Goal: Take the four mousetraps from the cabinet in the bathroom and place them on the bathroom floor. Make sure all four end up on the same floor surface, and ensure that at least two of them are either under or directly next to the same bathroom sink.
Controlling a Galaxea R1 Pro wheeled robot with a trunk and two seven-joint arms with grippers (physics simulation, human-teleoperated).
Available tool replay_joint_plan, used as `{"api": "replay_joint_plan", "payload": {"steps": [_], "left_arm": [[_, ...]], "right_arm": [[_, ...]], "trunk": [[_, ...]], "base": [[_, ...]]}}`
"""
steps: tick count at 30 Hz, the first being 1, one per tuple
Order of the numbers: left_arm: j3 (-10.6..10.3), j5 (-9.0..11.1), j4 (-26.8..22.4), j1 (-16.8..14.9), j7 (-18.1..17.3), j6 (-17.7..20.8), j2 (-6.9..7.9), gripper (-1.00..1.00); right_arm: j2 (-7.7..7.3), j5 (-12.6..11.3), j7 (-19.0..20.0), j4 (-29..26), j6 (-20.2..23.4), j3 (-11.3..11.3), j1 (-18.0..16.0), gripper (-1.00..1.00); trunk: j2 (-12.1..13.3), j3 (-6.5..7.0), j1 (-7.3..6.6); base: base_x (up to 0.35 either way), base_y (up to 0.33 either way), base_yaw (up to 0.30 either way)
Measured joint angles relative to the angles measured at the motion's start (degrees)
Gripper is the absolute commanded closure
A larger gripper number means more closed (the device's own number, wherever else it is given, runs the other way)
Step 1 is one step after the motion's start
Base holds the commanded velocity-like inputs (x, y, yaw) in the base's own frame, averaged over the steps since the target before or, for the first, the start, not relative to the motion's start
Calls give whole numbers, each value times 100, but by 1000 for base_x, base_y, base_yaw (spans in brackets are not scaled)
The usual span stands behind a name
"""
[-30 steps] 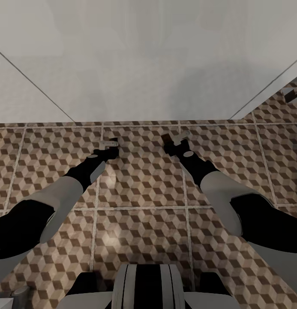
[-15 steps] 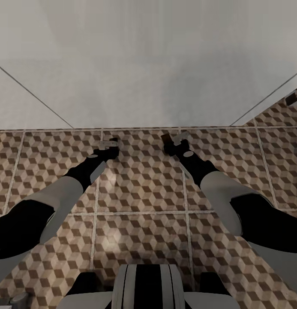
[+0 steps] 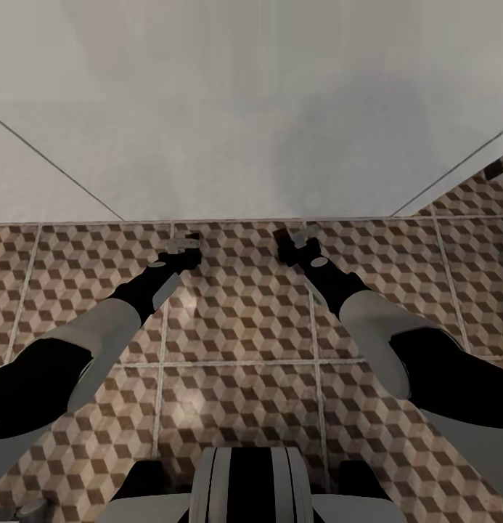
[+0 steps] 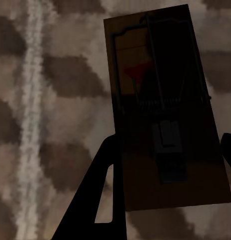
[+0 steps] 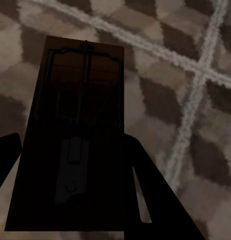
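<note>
Two mousetraps are riding in the robot's grippers above the bathroom floor (image 3: 236, 327), one in each. The left gripper (image 3: 184, 245) is clamping its fingers (image 4: 103, 200) on the long edges of the left trap (image 4: 168, 110), whose dark wire, spring and red spot are facing the wrist camera. The right gripper (image 3: 298, 240) is gripping the right trap (image 5: 73, 150) the same way, its board lying in shadow between the dark fingers (image 5: 145, 195). Both arms are reaching forward side by side over the cube-patterned tiles, near the foot of a pale cabinet front. Pale grout lines are crossing the floor beneath each trap.
</note>
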Motion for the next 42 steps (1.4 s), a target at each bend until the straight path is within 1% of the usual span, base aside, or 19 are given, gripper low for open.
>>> {"api": "replay_joint_plan", "payload": {"steps": [9, 14, 18, 42], "left_arm": [[0, 0, 2, 1, 0, 0, 0, 100], [0, -1, 48, 6, 0, 0, 0, 100], [0, -2, 80, 20, 1, 0, 0, 100], [0, -4, 139, 40, 1, -7, 0, 100]], "right_arm": [[2, -1, 0, 30, 0, 1, 0, 100], [9, 3, 0, 245, -36, -3, 0, 100], [6, -2, 0, 301, -139, -2, 2, 100], [10, -3, 0, 316, -173, 8, 3, 100]], "trunk": [[0, 0, 0], [0, 0, 0], [0, 0, 0], [0, 0, 0]], "base": [[4, 0, 0], [0, 0, 0], [0, 0, 0], [0, 0, 0]]}}
